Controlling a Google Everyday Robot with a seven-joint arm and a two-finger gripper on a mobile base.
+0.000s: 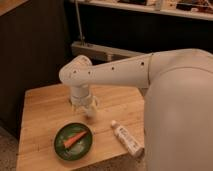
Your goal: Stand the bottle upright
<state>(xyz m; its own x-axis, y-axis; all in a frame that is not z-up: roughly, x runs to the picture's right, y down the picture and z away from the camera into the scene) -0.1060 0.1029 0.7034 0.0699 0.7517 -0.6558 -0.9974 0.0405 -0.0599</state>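
The bottle (128, 140) lies on its side near the front right corner of the wooden table (45, 107), not upright. Its white cap (114, 123) points toward the back and a little to the viewer's left, while its base reaches toward the table's front edge, close beside my big white body (180, 115). The pale label runs along its length; I cannot read anything on it. My gripper (88, 108) is well apart from the bottle, up and to the viewer's left of the cap. It hangs straight down from my wrist over the middle of the table and holds nothing that I can make out. Whether it is apart or together I cannot tell, as it shows only as a pale shape under the wrist. I cannot tell either whether it touches the wood or hovers above it. Just in front of the gripper, toward the viewer's left, sits a dark green plate (59, 135) with an orange carrot (74, 139) lying slantwise in it. The plate and the bottle are near each other but apart, with bare wood between them. My arm (115, 72) crosses above the table from my body to the wrist. Behind it a grey metal rail (100, 50) runs along a dark wall.
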